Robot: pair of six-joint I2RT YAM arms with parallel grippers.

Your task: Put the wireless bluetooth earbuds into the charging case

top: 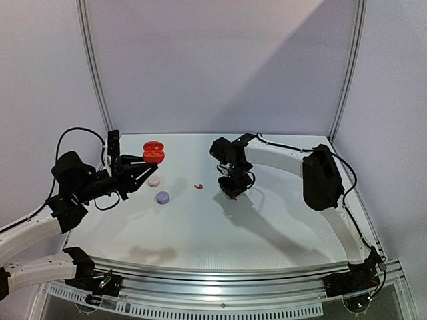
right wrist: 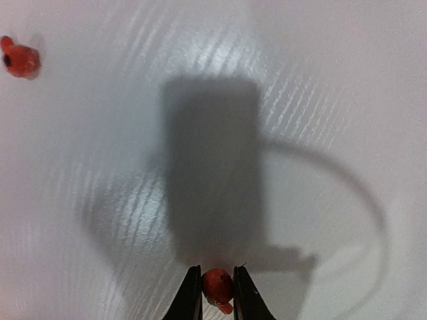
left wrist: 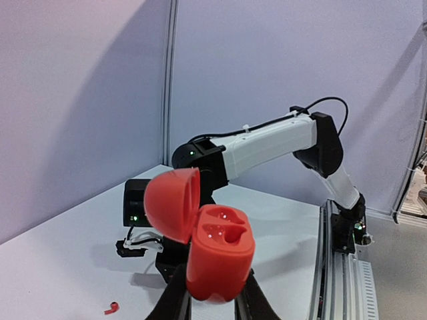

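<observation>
While the right fingers [right wrist: 192, 299] are clamped on one red earbud [right wrist: 217, 285], apparently a little above the counter [right wrist: 320, 100], the left fingers [left wrist: 177, 301] are closed on the base of the red charging case [left wrist: 220, 253]. I note that the case is held up off the counter with its lid [left wrist: 172, 203] hinged open and both sockets facing the left wrist camera, empty as far as I can see. A second red earbud [top: 197, 187] lies loose on the counter between the two arms. Risks: the held earbud is tiny and pinched at the very tips, so any twist on the way across could flick it out. I cannot verify which way its stem points, and a stem turned wrongly would meet the socket rim rather than seat. The case is gripped low on a rounded, glossy shell, so pressure during insertion could rotate it in the grip or push it free. The open lid leans beside the sockets and could foul the approaching fingers. The loose earbud lies near the likely path and could be knocked away. Views: only the right wrist camera confirms an earbud in the grip, since overhead it is at best a speck under the wrist. The left wrist camera shows the sockets most closely, though the overhead view shows them too. Only the overhead view shows a white case [top: 154, 180] and a lilac case [top: 163, 197] on the counter near the left fingers, and I can make out no other earbuds.
</observation>
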